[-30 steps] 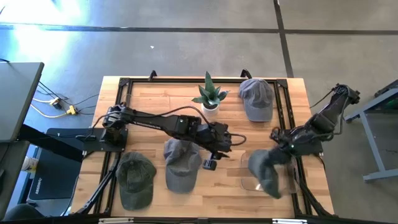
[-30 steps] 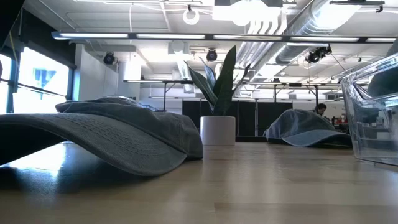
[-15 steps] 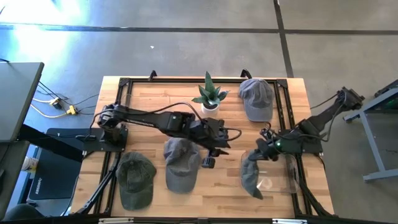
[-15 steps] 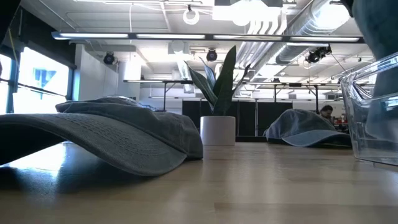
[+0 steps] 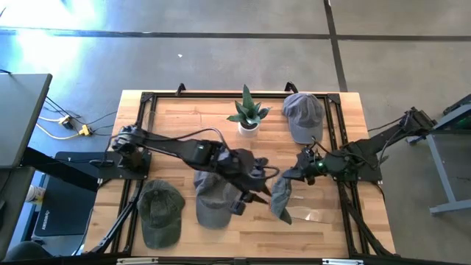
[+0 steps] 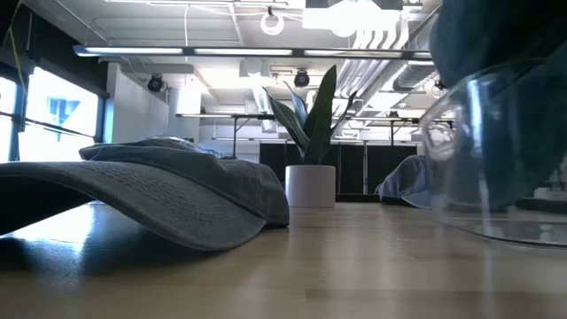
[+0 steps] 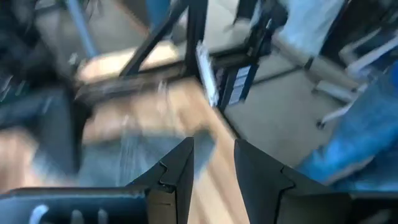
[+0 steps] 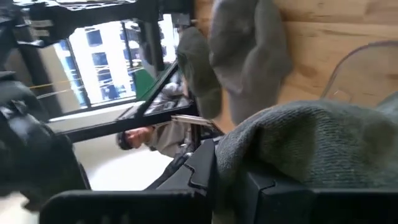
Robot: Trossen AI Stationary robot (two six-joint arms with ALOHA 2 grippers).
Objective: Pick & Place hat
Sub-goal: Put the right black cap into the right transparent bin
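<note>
high view: soft grey fabric hat (image 5: pixel 280 199) hangs crumpled
right gripper (image 5: pixel 301 170): clamped on hat
left gripper (image 5: pixel 259 185): fingers apart, empty

Both arms are showing a dark, almost black body made of slim tube links and thicker joint blocks. The left arm (image 5: pixel 173 143) is carrying a thin black cable along its links. The right arm (image 5: pixel 379 143) is showing a small green light near its wrist. The left end effector (image 7: pixel 211 171) is showing two dark angular fingers (image 7: pixel 180 174) with tan inner faces.
</note>
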